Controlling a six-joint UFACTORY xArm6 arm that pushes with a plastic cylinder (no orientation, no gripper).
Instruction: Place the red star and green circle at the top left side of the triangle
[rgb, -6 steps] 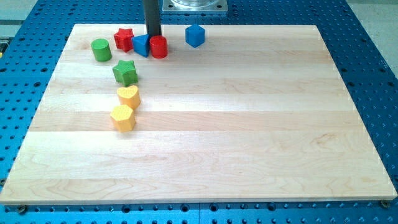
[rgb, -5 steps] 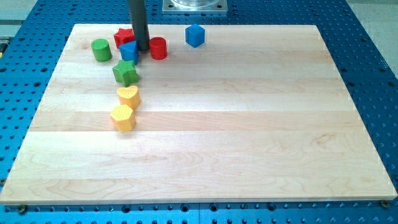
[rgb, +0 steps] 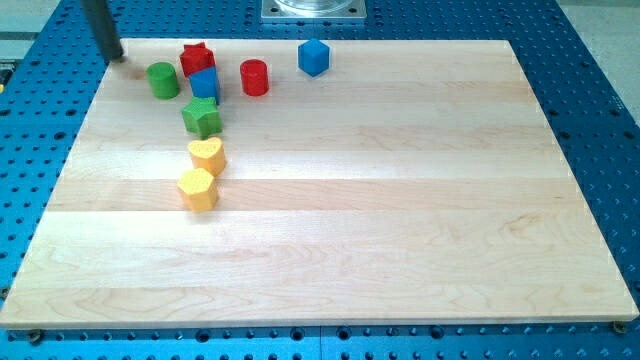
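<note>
The red star (rgb: 196, 58) lies near the view's top left, touching the blue triangle (rgb: 205, 84) just below it. The green circle (rgb: 162, 79) stands a little to the left of the triangle, apart from it. My tip (rgb: 113, 57) is at the board's top left corner, left of and slightly above the green circle, touching no block.
A red cylinder (rgb: 254, 77) stands right of the triangle and a blue cube (rgb: 313, 57) further right. A green star (rgb: 202, 117), a yellow heart (rgb: 207, 155) and a yellow hexagon (rgb: 197, 189) run downward below the triangle. The wooden board (rgb: 400, 200) lies on a blue perforated table.
My tip has swept left from between the blue triangle and the red cylinder to the board's top left corner. The blue triangle was pushed left, away from the red cylinder and under the red star.
</note>
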